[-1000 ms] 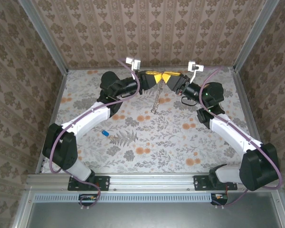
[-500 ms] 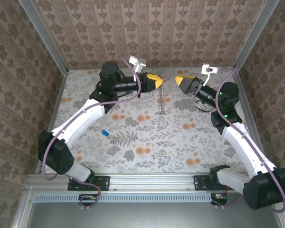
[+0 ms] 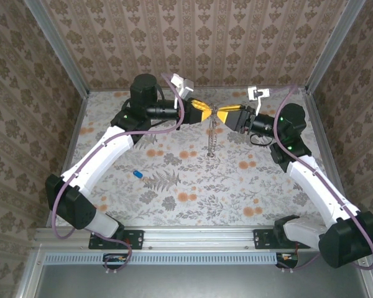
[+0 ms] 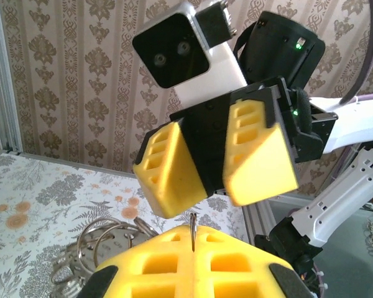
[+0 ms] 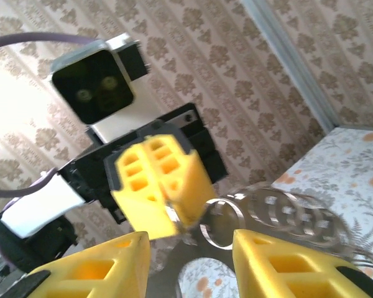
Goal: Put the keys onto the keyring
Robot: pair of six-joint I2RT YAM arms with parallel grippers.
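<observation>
Above the far middle of the table (image 3: 174,186), my 2 grippers meet nose to nose with the keyring (image 3: 211,135) between them. The left gripper (image 3: 206,115) is clamped tight, its yellow pads pinching the thin metal ring (image 4: 193,231) edge-on, so only a sliver of wire stands up out of the seam. The right gripper (image 3: 219,117) stands part-way apart, 1 finger on either side of the ring's free arc in its own wrist view. I cannot tell whether either right pad touches the metal.

The blue key (image 3: 137,174) lies flat on the table, well apart from both grippers, out toward the left arm's forearm.

I judge the ring to be light, stiff, springy wire, slick against foam pads and liable to twist if held at 1 point only. I would take it across the flat of the coil, away from the split. The strap (image 3: 211,148) is limp and linked. It will swing and gives nothing to push against, so I leave it alone. The key looks tiny and light, and I would grip the plastic head rather than the smooth blade.

The keyring's long axis runs vertically: ring up at the pads, strap hanging down toward the tabletop. The key's long axis lies roughly across the table, slightly slanted. It is too small for me to say which way the blade points.
</observation>
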